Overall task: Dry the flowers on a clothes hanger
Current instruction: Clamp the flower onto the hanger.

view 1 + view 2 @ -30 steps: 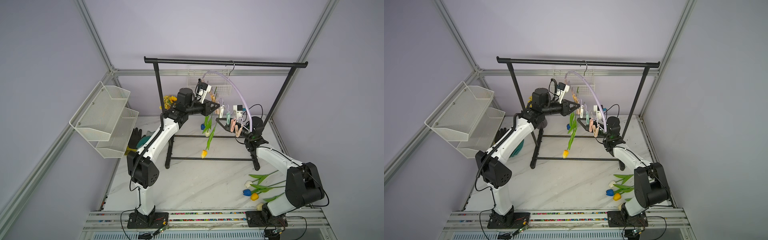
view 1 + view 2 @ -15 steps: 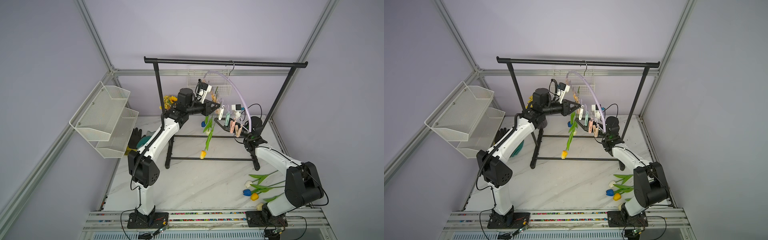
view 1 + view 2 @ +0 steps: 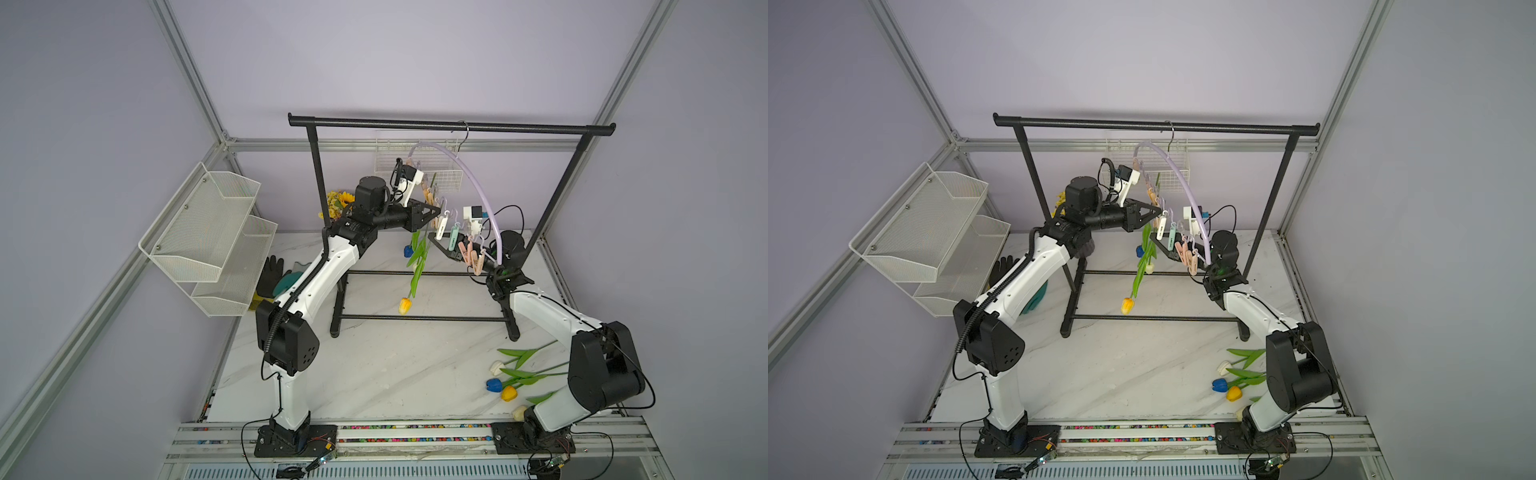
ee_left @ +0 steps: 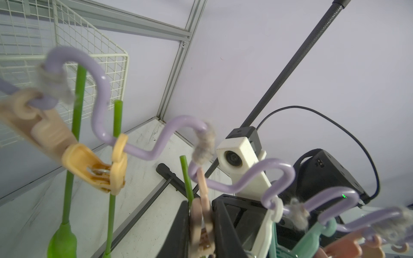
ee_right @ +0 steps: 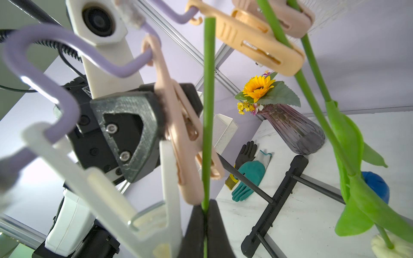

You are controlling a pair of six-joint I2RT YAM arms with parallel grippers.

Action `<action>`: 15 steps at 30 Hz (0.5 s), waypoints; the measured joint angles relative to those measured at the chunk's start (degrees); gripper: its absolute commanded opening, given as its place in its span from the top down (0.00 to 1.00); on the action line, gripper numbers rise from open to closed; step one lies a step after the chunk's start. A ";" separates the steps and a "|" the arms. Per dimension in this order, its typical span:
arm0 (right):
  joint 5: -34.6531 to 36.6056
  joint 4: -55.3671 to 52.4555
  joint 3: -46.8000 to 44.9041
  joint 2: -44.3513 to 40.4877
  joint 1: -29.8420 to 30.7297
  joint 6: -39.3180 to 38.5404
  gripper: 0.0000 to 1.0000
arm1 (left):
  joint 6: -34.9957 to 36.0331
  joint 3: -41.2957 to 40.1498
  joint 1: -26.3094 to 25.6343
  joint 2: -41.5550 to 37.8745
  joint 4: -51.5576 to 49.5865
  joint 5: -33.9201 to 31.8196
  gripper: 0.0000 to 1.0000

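The lilac clothes hanger (image 3: 478,183) (image 3: 1179,174) (image 4: 156,143) hangs by its hook from the black rack. My left gripper (image 3: 436,210) (image 3: 1158,212) (image 4: 202,227) is shut on a pale pink peg (image 4: 201,214) (image 5: 178,125) of the hanger. My right gripper (image 3: 434,239) (image 3: 1154,240) (image 5: 204,223) is shut on a tulip's green stem (image 5: 207,111) (image 4: 186,176), which runs close beside that peg. Its yellow head (image 3: 405,305) (image 3: 1127,305) hangs down. Two other flowers hang from pegs, one with a blue head (image 3: 408,251). Several more flowers (image 3: 515,374) (image 3: 1237,374) lie on the table beside the right arm.
The black garment rack (image 3: 449,124) stands over the marble table, its foot bars (image 5: 279,196) on it. A sunflower bouquet in a purple vase (image 5: 290,129) and gloves (image 5: 248,174) sit at the back left. White wire baskets (image 3: 208,232) hang on the left wall.
My right gripper has carried the stem slightly left and up, closer to my left gripper and the pink peg. The yellow head swung a little left. Both grips are unchanged.
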 measured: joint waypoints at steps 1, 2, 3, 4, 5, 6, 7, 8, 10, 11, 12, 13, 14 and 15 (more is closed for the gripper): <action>0.02 0.00 0.09 0.11 0.00 0.00 1.00 | -0.31 0.00 0.00 0.00 0.00 0.02 1.00; 0.02 0.02 0.17 0.22 0.00 0.02 1.00 | -0.37 0.00 0.00 0.00 0.00 0.09 1.00; 0.00 0.02 0.24 0.33 0.00 0.07 1.00 | -0.39 0.00 0.00 0.00 0.00 0.11 1.00; 0.00 0.02 0.26 0.39 0.00 0.13 1.00 | -0.39 0.00 0.00 0.00 0.00 0.11 1.00; 0.00 0.02 0.31 0.42 0.00 0.17 1.00 | -0.39 -0.02 0.00 0.00 0.02 0.11 1.00; -0.02 0.00 0.35 0.42 0.00 0.20 1.00 | -0.39 -0.09 0.00 0.00 0.07 0.11 1.00; 0.00 0.00 0.44 0.42 0.00 0.20 1.00 | -0.39 -0.13 0.00 0.00 0.15 0.11 1.00; 0.02 0.00 0.52 0.44 0.00 0.22 1.00 | -0.42 -0.15 0.00 0.00 0.28 0.11 0.99; 0.09 0.00 0.63 0.42 0.00 0.22 1.00 | -0.42 -0.22 0.02 0.00 0.44 0.13 0.95; 0.09 0.00 0.63 0.42 0.00 0.22 1.00 | -0.42 -0.24 0.02 0.00 0.46 0.13 0.92; 0.09 -0.02 0.63 0.44 0.00 0.22 1.00 | -0.42 -0.24 0.02 0.00 0.48 0.13 0.90; 0.11 -0.02 0.63 0.44 0.00 0.22 1.00 | -0.44 -0.24 0.02 0.00 0.50 0.13 0.88; 0.11 0.00 0.63 0.44 0.00 0.22 1.00 | -0.44 -0.24 0.02 0.00 0.55 0.15 0.85; 0.15 0.00 0.63 0.44 0.00 0.22 1.00 | -0.44 -0.24 0.02 0.00 0.57 0.15 0.82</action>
